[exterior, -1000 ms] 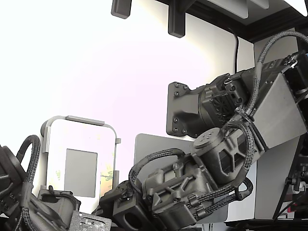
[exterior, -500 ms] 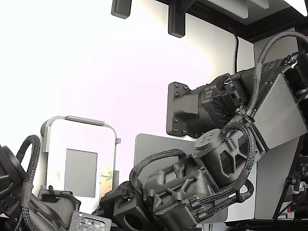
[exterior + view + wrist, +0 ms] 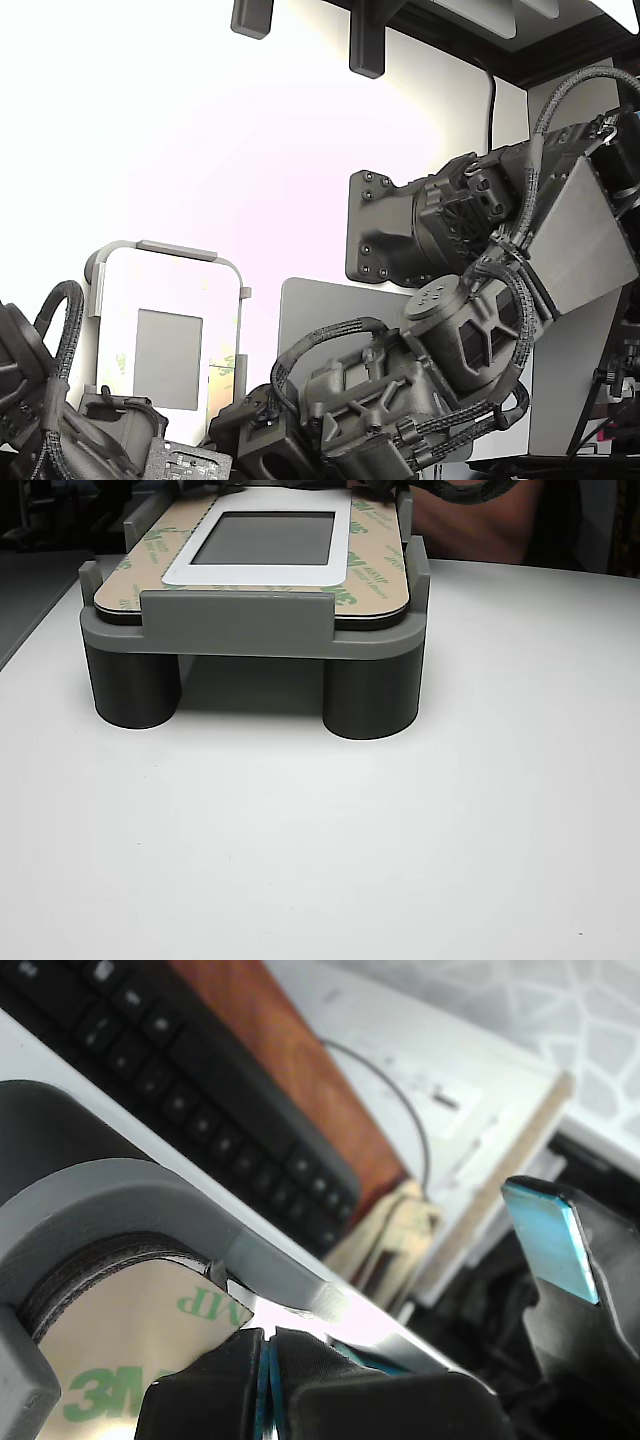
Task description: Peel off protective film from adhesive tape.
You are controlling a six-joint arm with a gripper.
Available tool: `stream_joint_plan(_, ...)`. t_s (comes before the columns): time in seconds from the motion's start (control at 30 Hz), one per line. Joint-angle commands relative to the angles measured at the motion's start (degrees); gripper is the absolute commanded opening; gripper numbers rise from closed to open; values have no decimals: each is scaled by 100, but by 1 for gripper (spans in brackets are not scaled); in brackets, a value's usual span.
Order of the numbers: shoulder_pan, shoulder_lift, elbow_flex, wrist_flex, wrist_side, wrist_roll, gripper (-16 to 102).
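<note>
Film (image 3: 140, 1350), thin, glossy and floppy, is lying along the grey fixture's (image 3: 240, 630) rim; the hand (image 3: 268, 1360) is pinching together on its corner, the right place, though it's looking slippery and tear-prone.

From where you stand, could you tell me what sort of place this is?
Probably an assembly test bench: a grey raised fixture holding a film-covered panel on a white table, with a black keyboard nearby.

Pale tan protective film (image 3: 378, 555) with green print, grey fixture (image 3: 240, 630), black keyboard (image 3: 190, 1100)
</note>
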Motion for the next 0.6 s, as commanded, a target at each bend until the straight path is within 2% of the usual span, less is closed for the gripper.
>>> stream_joint_plan(0.0, -35, 114, -123, -44, 0, 9, -10)
stream_joint_plan(0.57, -176, 202, 18, -79, -79, -141, -10)
